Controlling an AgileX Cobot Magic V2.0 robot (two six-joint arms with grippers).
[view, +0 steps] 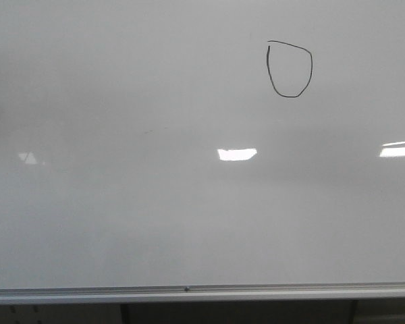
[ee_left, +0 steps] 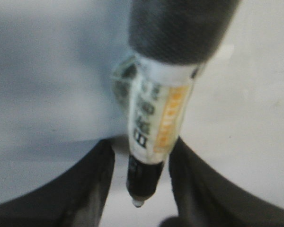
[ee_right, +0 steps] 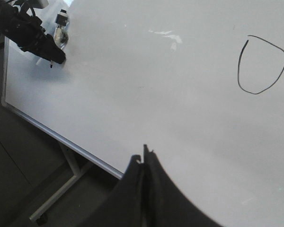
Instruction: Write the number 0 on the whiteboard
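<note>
The whiteboard [view: 155,223] fills the front view, and neither gripper shows there. A thin black number 0 [view: 290,69] is drawn at its upper right, lopsided with a flatter left side. In the left wrist view my left gripper [ee_left: 143,144] is shut on a marker [ee_left: 156,118] with a white and orange label, its tip [ee_left: 138,203] bare above the board. The right wrist view shows my right gripper [ee_right: 144,153] shut and empty near the board's lower edge. It also shows the number 0 [ee_right: 262,64] and, far off, the left gripper [ee_right: 47,52] over the board.
A silver frame edge [view: 189,291] runs along the board's near side. Bright glare patches [view: 236,154] lie on the surface. Below the board, the right wrist view shows a metal stand leg [ee_right: 61,187] with a caster [ee_right: 38,218] on a dark floor.
</note>
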